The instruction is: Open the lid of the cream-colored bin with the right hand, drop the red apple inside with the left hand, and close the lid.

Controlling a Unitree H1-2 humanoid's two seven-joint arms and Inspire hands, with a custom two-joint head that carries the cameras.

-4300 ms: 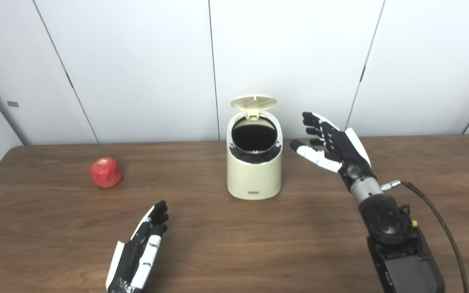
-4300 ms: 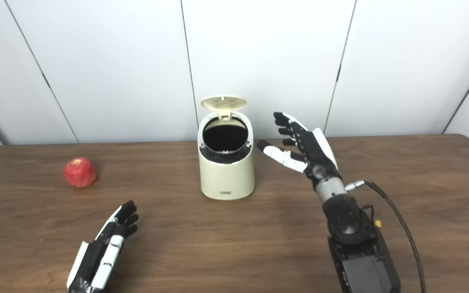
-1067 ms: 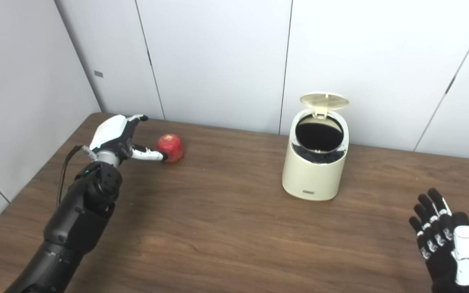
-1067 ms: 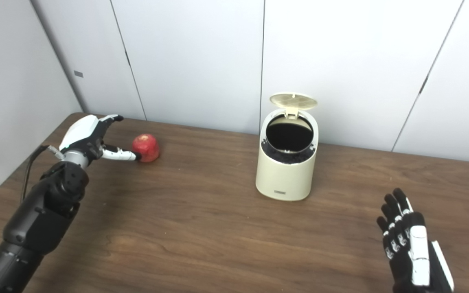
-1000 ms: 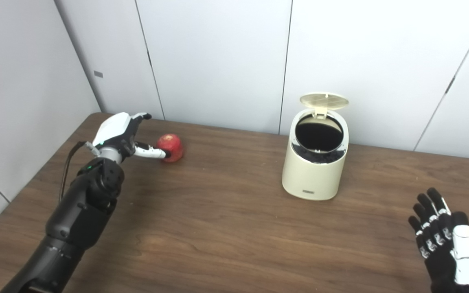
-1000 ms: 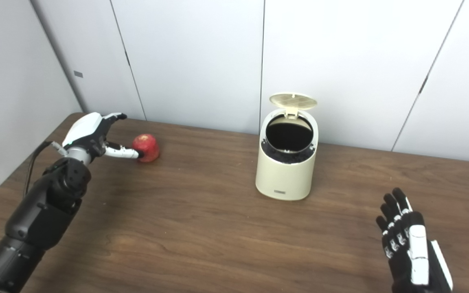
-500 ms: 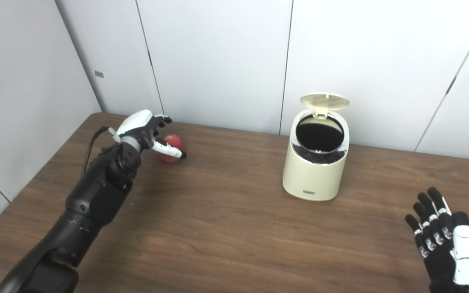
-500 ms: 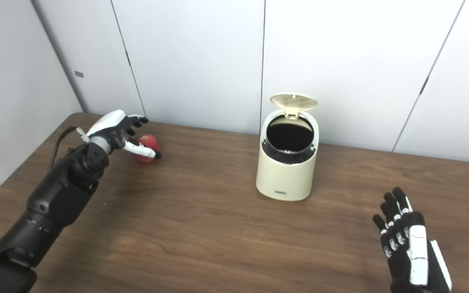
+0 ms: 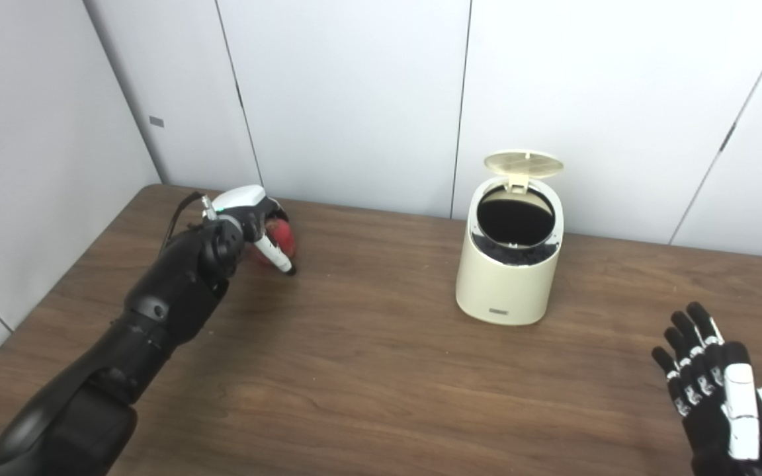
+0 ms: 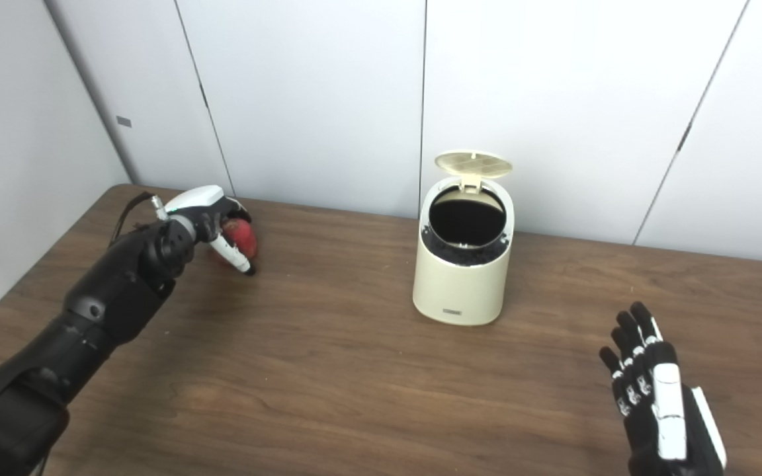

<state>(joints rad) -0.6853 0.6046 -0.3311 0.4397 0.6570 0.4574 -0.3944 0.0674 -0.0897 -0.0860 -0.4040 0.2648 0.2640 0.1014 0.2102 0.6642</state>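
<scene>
The red apple (image 9: 283, 237) rests on the brown table (image 9: 368, 370) at the far left. My left hand (image 9: 247, 213) is draped over it: the fingers curl over its top and far side, and the thumb lies across its front. Most of the apple is hidden, so how firm the grip is does not show. The cream-colored bin (image 9: 508, 281) stands mid-table with its lid (image 9: 524, 161) tipped up and back and its dark inside showing. My right hand (image 9: 718, 390) is open and empty near the front right edge, fingers apart.
White wall panels (image 9: 354, 99) run close behind the bin and along the table's left side, near the apple. The bin stands well to the right of the apple.
My left hand has come across and down to the apple and curled around it, the thumb swinging across its front. The right hand has moved from beside the bin to the front right. The view has turned markedly to the left.
</scene>
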